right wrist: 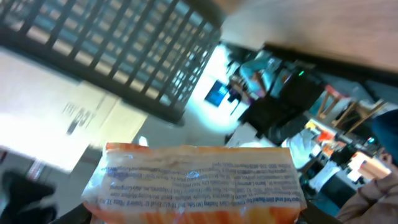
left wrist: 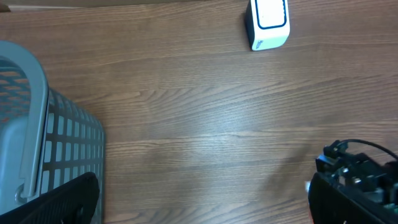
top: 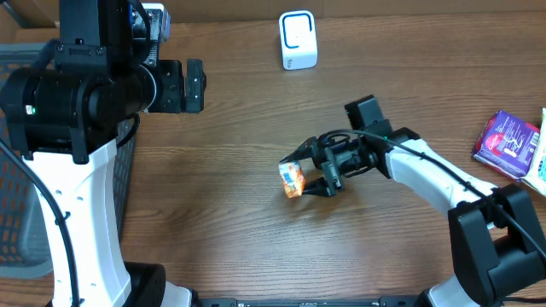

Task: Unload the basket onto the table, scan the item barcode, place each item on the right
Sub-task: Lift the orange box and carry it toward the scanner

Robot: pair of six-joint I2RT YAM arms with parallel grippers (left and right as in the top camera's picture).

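Note:
An orange snack packet (top: 293, 179) with a printed label is held above the middle of the table by my right gripper (top: 312, 172), which is shut on it. In the right wrist view the packet (right wrist: 196, 183) fills the lower frame, its crimped end and small print facing the camera. The white barcode scanner (top: 299, 40) stands at the table's far edge, also visible as the scanner (left wrist: 267, 23) in the left wrist view. My left gripper (top: 194, 84) hangs open high over the left side, nothing between its fingers (left wrist: 62, 202).
A grey mesh basket (left wrist: 43, 149) stands at the table's left edge under the left arm. A purple packet (top: 507, 143) and a pale item (top: 539, 166) lie at the far right.

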